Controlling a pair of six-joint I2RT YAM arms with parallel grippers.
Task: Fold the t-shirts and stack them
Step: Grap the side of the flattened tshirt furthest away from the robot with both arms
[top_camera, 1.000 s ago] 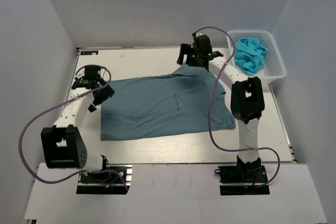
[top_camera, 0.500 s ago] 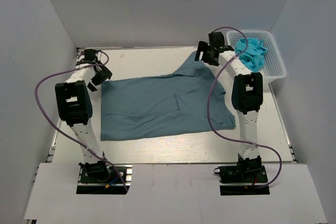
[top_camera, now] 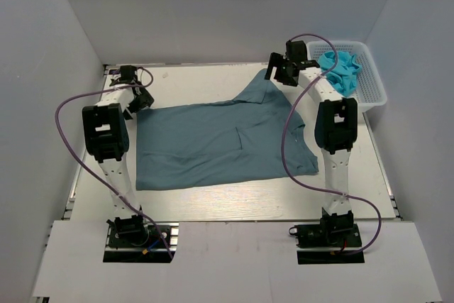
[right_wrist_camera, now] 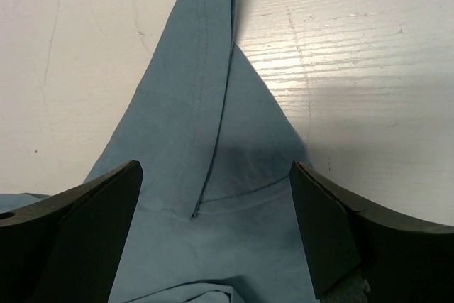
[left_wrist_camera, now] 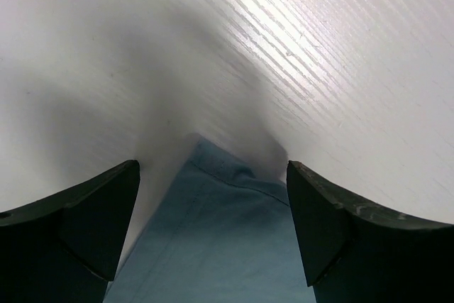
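Slate-blue t-shirt (top_camera: pixel 220 143) lies spread flat on table (top_camera: pixel 198 79), no fold made yet; folding & stacking all left. Left gripper (top_camera: pixel 136 96) at its far-left corner, right gripper (top_camera: pixel 281 73) over far sleeve (right_wrist_camera: pixel 202 47), both w/ jaws apart, holding nothing. Far right: white basket (top_camera: pixel 376 96) w/ crumpled bright-blue cloth (top_camera: pixel 339 72). No legible writing.

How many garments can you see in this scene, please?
2. A slate-blue t-shirt lies spread on the table; a bright blue bundle of cloth sits crumpled in the white basket at the far right. More may be hidden within that bundle.
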